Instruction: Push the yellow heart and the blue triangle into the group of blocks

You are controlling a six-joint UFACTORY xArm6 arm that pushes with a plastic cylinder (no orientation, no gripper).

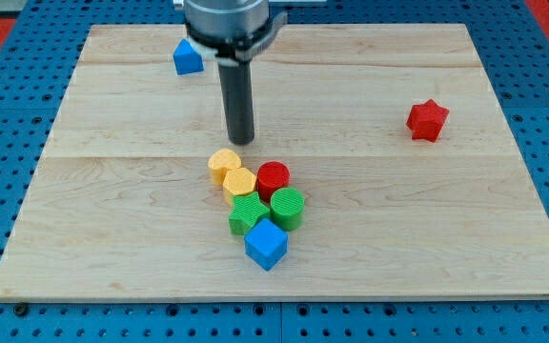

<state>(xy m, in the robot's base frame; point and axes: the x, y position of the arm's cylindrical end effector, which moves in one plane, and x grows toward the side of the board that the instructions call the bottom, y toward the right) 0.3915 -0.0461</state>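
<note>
Wooden worktop (112,238) on blue pegboard. At view's top left, blue triangle (187,58) well apart from group. Our tip (241,140) just above yellow heart (223,163), which touches yellow hexagon (239,181); lower in view, red cylinder (274,177), green blocks, blue cube (266,244). No claw on rod. Heart looks home; we judge triangle next: circle behind, push down-right. Open room between. Red star (427,119) far right.

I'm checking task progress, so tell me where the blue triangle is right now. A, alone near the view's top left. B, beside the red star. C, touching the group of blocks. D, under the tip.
A: the blue triangle sits alone near the view's top left, well apart from the yellow heart and my tip.
</note>
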